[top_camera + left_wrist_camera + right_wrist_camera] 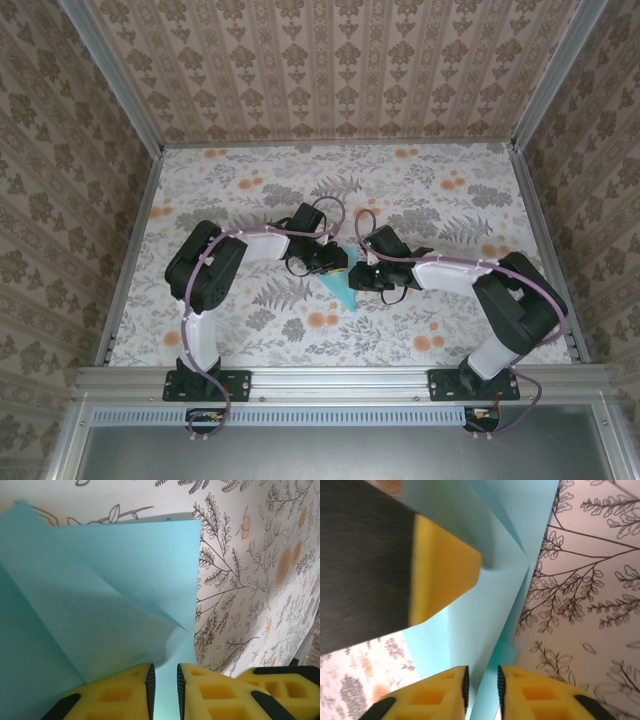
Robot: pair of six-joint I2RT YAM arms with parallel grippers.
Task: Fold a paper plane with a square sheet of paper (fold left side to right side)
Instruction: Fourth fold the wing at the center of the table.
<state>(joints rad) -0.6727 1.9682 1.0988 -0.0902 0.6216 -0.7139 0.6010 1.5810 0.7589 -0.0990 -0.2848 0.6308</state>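
Observation:
The light cyan sheet of paper (341, 290) lies mid-table, folded into a narrow shape whose point faces the near edge. Both grippers meet over its far end. My left gripper (333, 264) hovers low over it. Its jaws (166, 674) stand a narrow gap apart, and a raised flap of the paper (100, 590) curls up against the left pad. My right gripper (363, 274) comes in from the right, its jaws (482, 676) also slightly apart. A standing fold of the paper (485, 605) runs into that gap without being pinched. One of the left gripper's yellow fingers (440, 575) shows close above.
The floral tablecloth (420, 200) covers the table, which is walled by aluminium rails (130, 250) and patterned panels at the left, right and back. Both arm bases (205, 383) sit at the near edge.

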